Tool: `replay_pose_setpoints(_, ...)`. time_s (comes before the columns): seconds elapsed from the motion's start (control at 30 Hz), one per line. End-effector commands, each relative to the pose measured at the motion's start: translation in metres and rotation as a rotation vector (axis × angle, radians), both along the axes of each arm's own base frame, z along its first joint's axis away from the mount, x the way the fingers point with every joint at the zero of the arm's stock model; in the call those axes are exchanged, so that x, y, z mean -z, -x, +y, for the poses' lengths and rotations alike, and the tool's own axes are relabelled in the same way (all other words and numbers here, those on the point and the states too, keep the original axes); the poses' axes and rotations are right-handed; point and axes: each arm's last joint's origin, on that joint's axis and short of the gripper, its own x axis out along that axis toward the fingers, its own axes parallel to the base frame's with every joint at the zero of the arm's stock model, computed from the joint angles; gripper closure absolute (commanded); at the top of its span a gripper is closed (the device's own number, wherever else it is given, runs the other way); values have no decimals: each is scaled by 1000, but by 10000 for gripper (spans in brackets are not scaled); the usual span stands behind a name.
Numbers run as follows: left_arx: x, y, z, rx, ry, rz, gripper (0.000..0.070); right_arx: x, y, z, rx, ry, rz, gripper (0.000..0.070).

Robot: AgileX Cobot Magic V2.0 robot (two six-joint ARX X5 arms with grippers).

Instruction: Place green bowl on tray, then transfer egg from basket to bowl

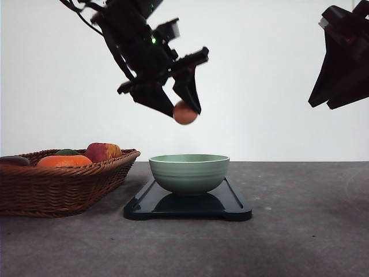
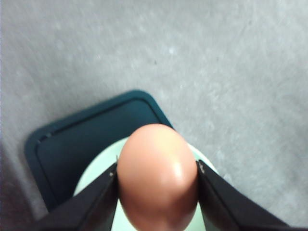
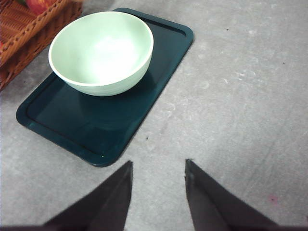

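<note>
The green bowl stands upright on the dark tray at the table's middle, and nothing lies in it. My left gripper hangs well above the bowl, shut on the brownish-orange egg. In the left wrist view the egg sits between the two fingers, with the bowl's rim and the tray below it. My right gripper is open with nothing between its fingers, raised at the right; its wrist view looks down on the bowl and tray.
The woven basket sits left of the tray, holding an apple, an orange fruit and a dark item. Its corner appears in the right wrist view. Bare grey table lies to the right.
</note>
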Motion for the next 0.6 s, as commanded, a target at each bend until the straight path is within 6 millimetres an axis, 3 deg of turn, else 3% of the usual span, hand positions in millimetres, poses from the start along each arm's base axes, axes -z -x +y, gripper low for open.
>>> replay_pose_setpoints(0.0,6,-4,-9,14,-7,-4,482,-2,-1,1,1,-12,-7,487)
replay_pose_setpoints(0.57,58,-14,-22,24,-81,103,482,-2,-1,1,0,-11,-6,487)
